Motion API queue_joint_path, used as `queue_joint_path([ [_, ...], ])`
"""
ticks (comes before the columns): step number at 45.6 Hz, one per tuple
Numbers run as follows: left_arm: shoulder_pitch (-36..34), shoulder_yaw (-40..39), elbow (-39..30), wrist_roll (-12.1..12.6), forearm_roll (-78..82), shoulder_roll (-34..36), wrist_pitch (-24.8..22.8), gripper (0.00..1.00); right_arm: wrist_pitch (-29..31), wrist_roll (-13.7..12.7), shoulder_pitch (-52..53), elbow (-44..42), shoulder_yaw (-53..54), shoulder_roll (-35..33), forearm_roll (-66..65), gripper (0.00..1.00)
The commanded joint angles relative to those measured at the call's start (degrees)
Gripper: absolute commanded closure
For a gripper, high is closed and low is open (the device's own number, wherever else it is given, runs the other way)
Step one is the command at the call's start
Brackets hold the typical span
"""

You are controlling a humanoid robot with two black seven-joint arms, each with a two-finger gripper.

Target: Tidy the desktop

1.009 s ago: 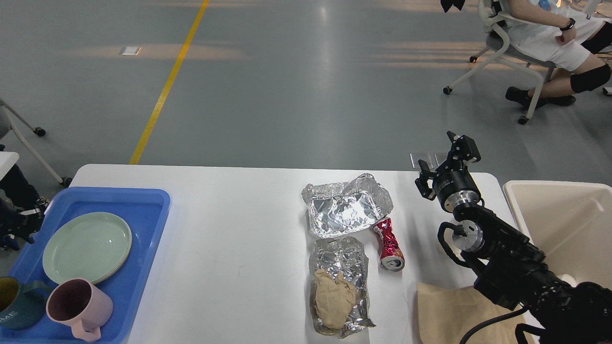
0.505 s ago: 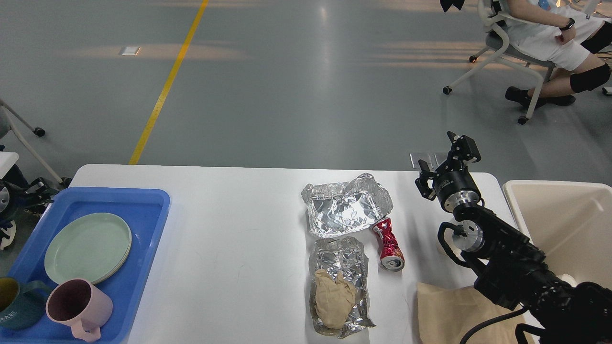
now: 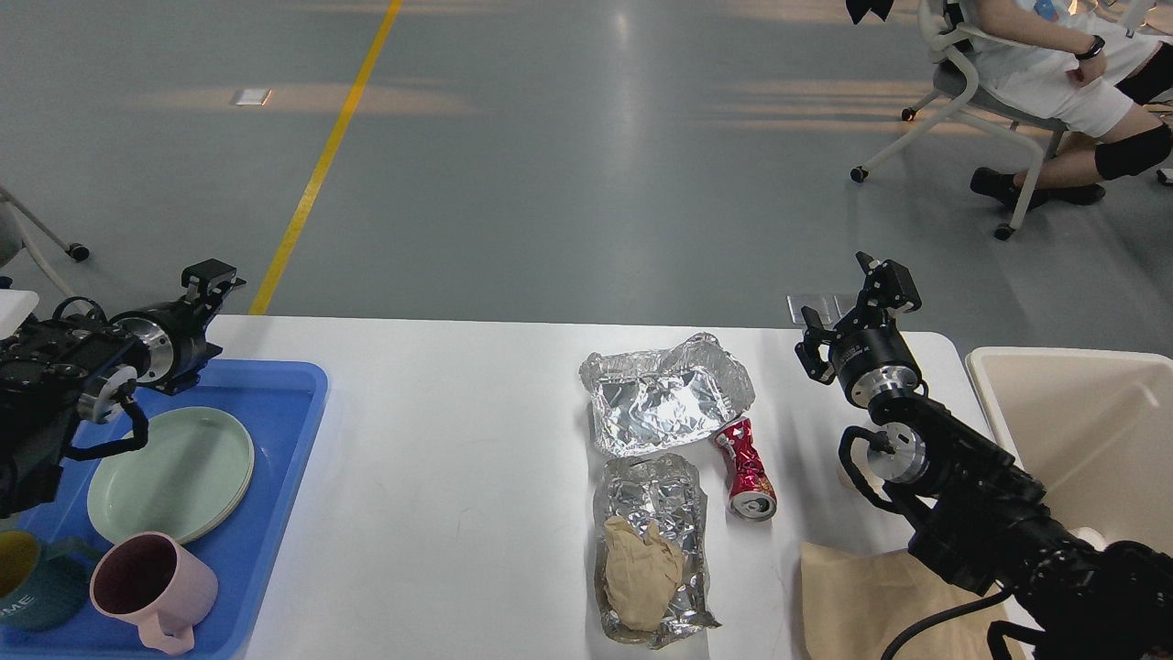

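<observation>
The white desktop point(image 3: 440, 458) carries litter right of its middle. A crumpled foil tray point(image 3: 664, 396) lies there. In front of it is a flat foil sheet point(image 3: 652, 500) with a wad of brown paper point(image 3: 640, 573) on it. A crushed red can point(image 3: 747, 467) lies on its side beside both. My right gripper point(image 3: 848, 298) is open and empty above the table's far right corner, right of the foil tray. My left gripper point(image 3: 206, 307) hovers over the far left corner by the blue tray; it is dark and its fingers cannot be told apart.
A blue tray point(image 3: 284, 440) at the left holds green plates point(image 3: 169, 477), a pink mug point(image 3: 151, 587) and a teal mug point(image 3: 32, 596). A cream bin point(image 3: 1081, 431) stands at the right edge. Brown paper point(image 3: 861, 596) lies at the front right. A seated person point(image 3: 1054, 64) is far back right.
My left arm has come into view from the left and now reaches over the tray's far corner. The right arm and the litter have not moved.
</observation>
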Motion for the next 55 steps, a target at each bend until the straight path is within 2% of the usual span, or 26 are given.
queue_joint_path([
  [1,1.08,-10.80,-0.10,0.20,0.00,-1.57,0.74,0.04,0.00,0.00,0.00,0.00,0.00,0.00,-0.01,0.00],
  [11,1.08,-25.93,-0.10,0.73,0.00,-3.24,0.65,0.04,0.00,0.00,0.00,0.00,0.00,0.00,-0.01,0.00],
  [22,0.46,-32.08,-0.27,-0.32,-0.61,-4.39,0.13,0.04,0.00,0.00,0.00,0.00,0.00,-0.08,-0.01,0.00],
  [35,0.64,-52.03,-0.71,-0.59,-6.86,-5.00,-0.75,0.04,0.00,0.00,0.00,0.00,0.00,-0.08,-0.01,0.00],
  [44,0.81,-53.18,-0.80,-0.76,-6.77,-5.44,-4.79,0.04,0.00,0.00,0.00,0.00,0.00,0.00,-0.01,0.00],
  [55,0.99,-53.62,-0.80,-0.76,-6.86,-7.20,-5.06,0.04,0.00,0.00,0.00,0.00,0.00,0.00,-0.01,0.00],
])
